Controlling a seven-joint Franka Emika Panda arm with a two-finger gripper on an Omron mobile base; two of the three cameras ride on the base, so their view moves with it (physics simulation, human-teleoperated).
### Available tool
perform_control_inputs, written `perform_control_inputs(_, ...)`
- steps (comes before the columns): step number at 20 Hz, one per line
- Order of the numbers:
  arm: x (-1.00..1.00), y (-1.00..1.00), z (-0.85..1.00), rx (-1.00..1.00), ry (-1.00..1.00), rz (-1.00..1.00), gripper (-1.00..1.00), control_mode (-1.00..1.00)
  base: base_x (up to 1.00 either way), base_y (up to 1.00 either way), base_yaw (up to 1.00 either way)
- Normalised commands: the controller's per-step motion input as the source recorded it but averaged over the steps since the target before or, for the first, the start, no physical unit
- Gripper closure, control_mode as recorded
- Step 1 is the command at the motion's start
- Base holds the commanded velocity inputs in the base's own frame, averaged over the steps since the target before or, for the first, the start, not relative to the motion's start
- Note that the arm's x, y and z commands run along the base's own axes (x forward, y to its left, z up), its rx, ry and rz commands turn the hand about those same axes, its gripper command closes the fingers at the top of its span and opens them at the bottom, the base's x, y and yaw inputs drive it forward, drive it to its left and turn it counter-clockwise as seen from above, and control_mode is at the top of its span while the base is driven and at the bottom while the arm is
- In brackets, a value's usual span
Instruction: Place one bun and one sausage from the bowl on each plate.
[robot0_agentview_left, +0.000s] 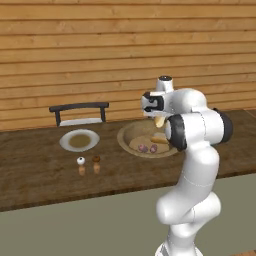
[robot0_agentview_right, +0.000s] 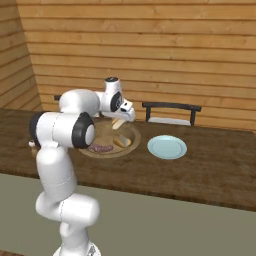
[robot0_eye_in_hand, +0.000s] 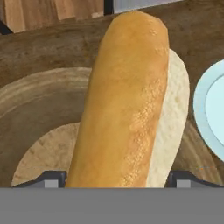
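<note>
- Hand view: a long hot-dog bun (robot0_eye_in_hand: 127, 100), golden crust to the left and pale cut side to the right, stands between the two dark finger tips, which sit just off its base on either side; the gripper (robot0_eye_in_hand: 117, 177) is closed on it.
- Beneath the bun lies the tan wooden bowl (robot0_eye_in_hand: 39, 100), and the rim of a pale plate (robot0_eye_in_hand: 205, 105) shows at the right edge.
- Left base view: two small shakers (robot0_agentview_left: 88, 164) stand near the front of the dark wooden counter (robot0_agentview_left: 35, 170).
- Behind them a plate (robot0_agentview_left: 79, 140) lies left of the bowl (robot0_agentview_left: 131, 131), which holds two sausages (robot0_agentview_left: 148, 148) and a second bun (robot0_agentview_left: 159, 139).
- The gripper (robot0_agentview_left: 159, 121) hangs over the bowl with the held bun clear of its floor.
- Farthest, a dark chair back (robot0_agentview_left: 79, 113) stands before the plank wall (robot0_agentview_left: 100, 45).
</note>
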Motion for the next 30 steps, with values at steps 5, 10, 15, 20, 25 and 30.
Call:
perform_control_inputs(5,-0.38,-1.0,-0.46,-0.07,0.0,0.24,1.0,-1.0,0.0,0.0,0.0)
perform_control_inputs(10,0.0,-1.0,-0.33,0.01,-0.01,0.32,1.0,-1.0,0.0,0.0,0.0)
perform_control_inputs(15,-0.03,-0.92,0.03,0.03,-0.02,0.19,1.0,-1.0,0.0,0.0,0.0)
perform_control_inputs(20,0.05,-0.47,-0.21,0.0,0.01,0.04,1.0,-1.0,0.0,0.0,0.0)
perform_control_inputs(25,0.07,0.01,-0.49,0.0,0.05,0.06,1.0,-1.0,0.0,0.0,0.0)
perform_control_inputs(30,0.33,0.0,-0.08,-0.01,0.01,0.0,1.0,-1.0,0.0,0.0,0.0)
